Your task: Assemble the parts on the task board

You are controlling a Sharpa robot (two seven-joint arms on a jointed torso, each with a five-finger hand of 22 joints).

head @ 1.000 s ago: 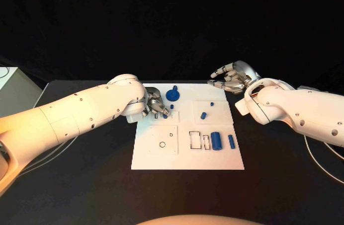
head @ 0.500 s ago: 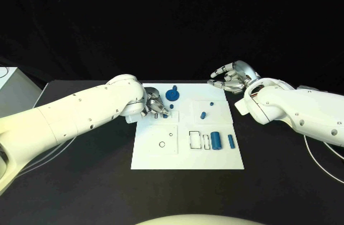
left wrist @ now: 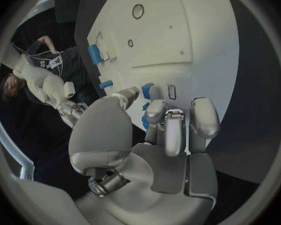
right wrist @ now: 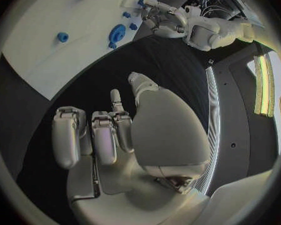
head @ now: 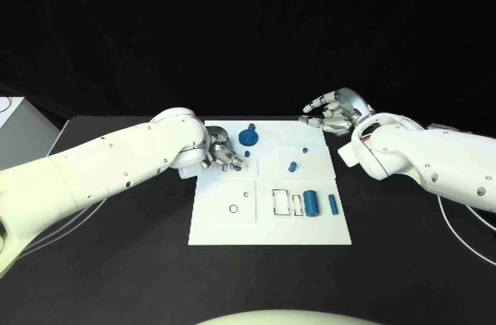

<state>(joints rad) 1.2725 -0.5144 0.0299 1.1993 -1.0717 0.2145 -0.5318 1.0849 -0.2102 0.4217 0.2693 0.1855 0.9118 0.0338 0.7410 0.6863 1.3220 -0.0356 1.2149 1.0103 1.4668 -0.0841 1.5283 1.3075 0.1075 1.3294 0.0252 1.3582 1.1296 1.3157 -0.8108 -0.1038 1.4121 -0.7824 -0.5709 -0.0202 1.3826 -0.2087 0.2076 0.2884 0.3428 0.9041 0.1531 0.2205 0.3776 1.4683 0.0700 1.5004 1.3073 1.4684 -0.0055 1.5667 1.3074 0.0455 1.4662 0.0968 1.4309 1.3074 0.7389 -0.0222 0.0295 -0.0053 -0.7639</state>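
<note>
The white task board (head: 271, 228) lies mid-table. My left hand (head: 219, 153) is over its far left part, and thumb and fingertips (left wrist: 154, 110) close round a small blue part (head: 238, 166), low over the board beside a small slot (left wrist: 172, 91). A second small blue peg (head: 248, 153) stands just beyond it. A blue round knob (head: 249, 135) sits at the far edge. My right hand (head: 332, 113) hovers off the board's far right corner with fingers (right wrist: 103, 135) curled in and nothing in them.
On the board's right half lie a small peg (head: 305, 151), a short blue piece (head: 294, 167), a blue cylinder (head: 312, 202) and a blue bar (head: 334, 204) next to outlined slots (head: 280, 201). A round hole (head: 234, 209) is near left. A white box (head: 16, 124) stands at the table's left.
My left hand's fingers have shifted slightly left over the board, and the small blue part now shows at their tips. The right arm has not moved.
</note>
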